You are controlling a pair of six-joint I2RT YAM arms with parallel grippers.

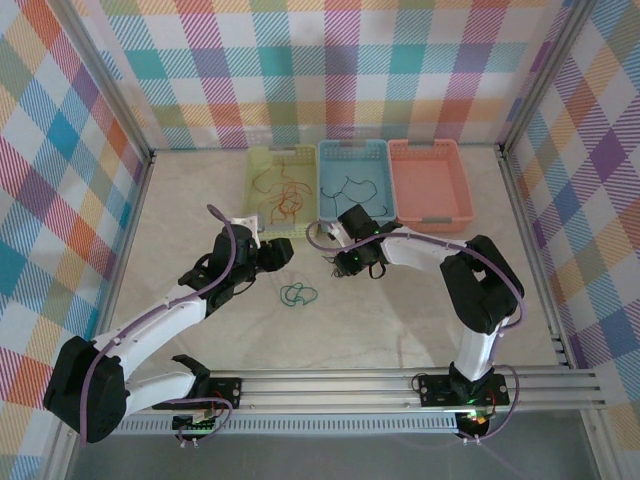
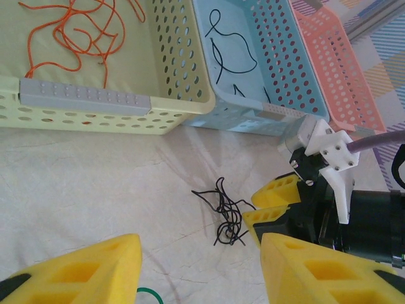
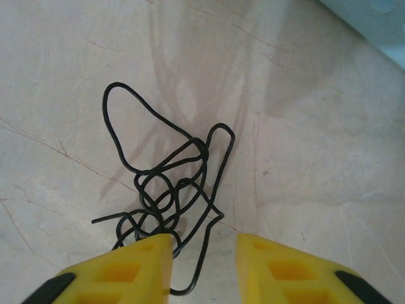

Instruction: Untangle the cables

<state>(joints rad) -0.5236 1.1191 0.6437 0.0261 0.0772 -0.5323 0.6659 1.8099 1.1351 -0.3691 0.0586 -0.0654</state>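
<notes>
Cables (image 3: pixel 168 190) — black tangle near blue basket (image 2: pixel 243 120): light, limp (slip-prone); pinch loose end. Right gripper (image 3: pixel 204 250) jaws apart astride strands; left gripper (image 2: pixel 201 266) apart, empty.

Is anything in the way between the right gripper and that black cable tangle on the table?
Nothing visible. The black cable tangle lies on the bare table right at the right gripper, with one strand between its fingertips.

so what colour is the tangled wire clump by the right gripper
Black; the thin tangled wire clump shows best in the right wrist view.
</notes>
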